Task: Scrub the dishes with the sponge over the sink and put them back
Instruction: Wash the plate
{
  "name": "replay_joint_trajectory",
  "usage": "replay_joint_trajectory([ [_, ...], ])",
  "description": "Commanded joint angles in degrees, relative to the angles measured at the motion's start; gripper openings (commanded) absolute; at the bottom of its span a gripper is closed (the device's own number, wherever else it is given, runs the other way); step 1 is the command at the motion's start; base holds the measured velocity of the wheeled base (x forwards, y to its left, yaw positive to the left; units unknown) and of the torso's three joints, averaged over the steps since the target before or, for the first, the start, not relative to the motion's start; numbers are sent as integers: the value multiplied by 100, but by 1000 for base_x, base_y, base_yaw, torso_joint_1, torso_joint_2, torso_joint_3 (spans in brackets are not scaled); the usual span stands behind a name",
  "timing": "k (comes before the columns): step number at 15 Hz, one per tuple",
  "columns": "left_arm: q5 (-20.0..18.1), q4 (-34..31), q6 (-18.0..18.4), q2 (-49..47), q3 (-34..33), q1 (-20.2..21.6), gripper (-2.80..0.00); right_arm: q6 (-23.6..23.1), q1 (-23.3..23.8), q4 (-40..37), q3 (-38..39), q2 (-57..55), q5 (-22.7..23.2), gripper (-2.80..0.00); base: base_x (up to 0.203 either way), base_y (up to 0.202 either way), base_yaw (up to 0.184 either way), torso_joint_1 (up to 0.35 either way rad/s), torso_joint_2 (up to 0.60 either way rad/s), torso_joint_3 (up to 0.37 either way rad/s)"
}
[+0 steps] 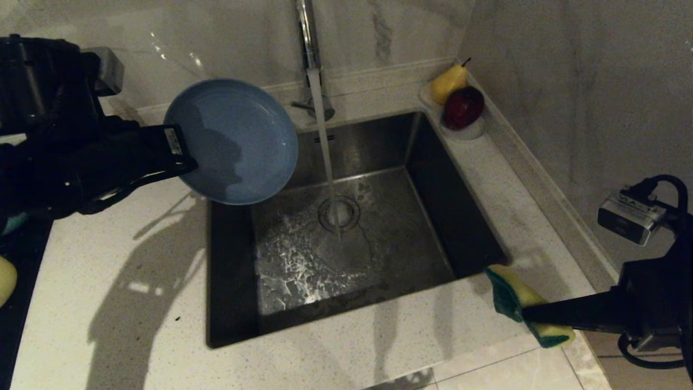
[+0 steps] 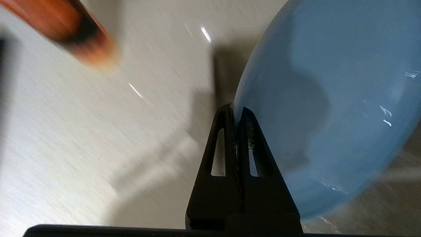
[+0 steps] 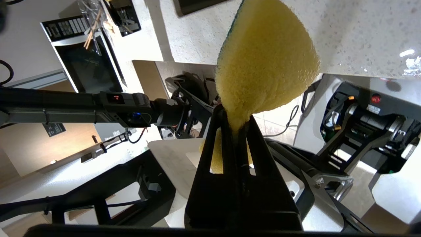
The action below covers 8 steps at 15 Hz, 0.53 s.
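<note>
From the head view, the left gripper is pinched on the rim of the light-blue plate, holding it tilted over the back left corner of the sink, just beside the running stream from the tap. That plate looks stiff and glossy, probably slippery once wet, and an edge pinch gives it leverage to swing, so I'd judge a firm rim hold is the only sensible one. Across the basin, the right gripper is clamped on the sponge above the pale speckled counter at the sink's front right corner, well apart from the plate. A pear and a dark red fruit sit in a small dish at the back corner. Left wrist view now: the fingers meet tight on the plate's edge, counter blurred behind. Right wrist view: the sponge bulges out of the closed fingers, soft, light, squashed at the grip; counter edge and robot frame lie beyond.
</note>
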State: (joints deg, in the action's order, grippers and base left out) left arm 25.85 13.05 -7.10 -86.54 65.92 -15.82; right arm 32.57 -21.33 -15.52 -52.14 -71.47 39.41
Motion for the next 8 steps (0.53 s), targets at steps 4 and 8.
replay_joint_trajectory([
  [4,-2224,-4185,-1911,371,1470,15,-280,61,-11,-77,-357,289,34,-280,0,0,0,0,0,0],
  [8,-2422,-4310,-1501,922,737,-19,-280,84,-269,-144,-838,380,40,-280,0,0,0,0,0,0],
])
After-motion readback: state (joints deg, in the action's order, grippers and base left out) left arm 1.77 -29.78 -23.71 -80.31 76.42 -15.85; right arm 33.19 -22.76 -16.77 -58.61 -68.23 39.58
